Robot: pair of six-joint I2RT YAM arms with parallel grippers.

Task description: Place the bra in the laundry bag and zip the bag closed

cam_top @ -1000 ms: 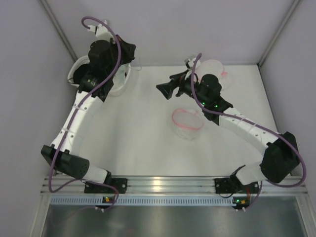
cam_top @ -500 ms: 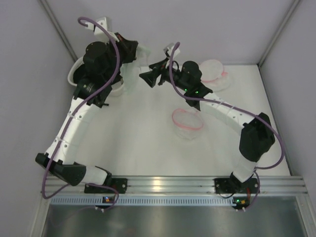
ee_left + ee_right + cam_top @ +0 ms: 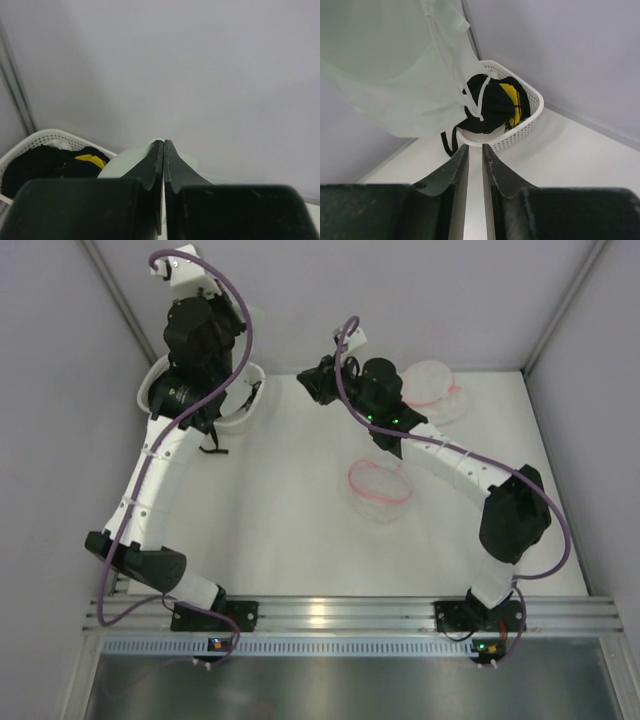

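Holding the black two-finger left gripper [image 3: 163, 145] up high, pinched tight; reaching the black two-finger right gripper [image 3: 475, 146] across, fingers slightly apart.

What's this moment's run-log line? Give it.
left gripper: shut on pale white fabric bra, aloft | right gripper: slightly open, empty | round white mesh laundry bag with pink zipper: on table, without bra

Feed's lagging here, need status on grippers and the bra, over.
Left gripper shut on the bra, hanging by the white basket. Right gripper slightly open, empty, facing it. Laundry bag mid-table, uncovered.
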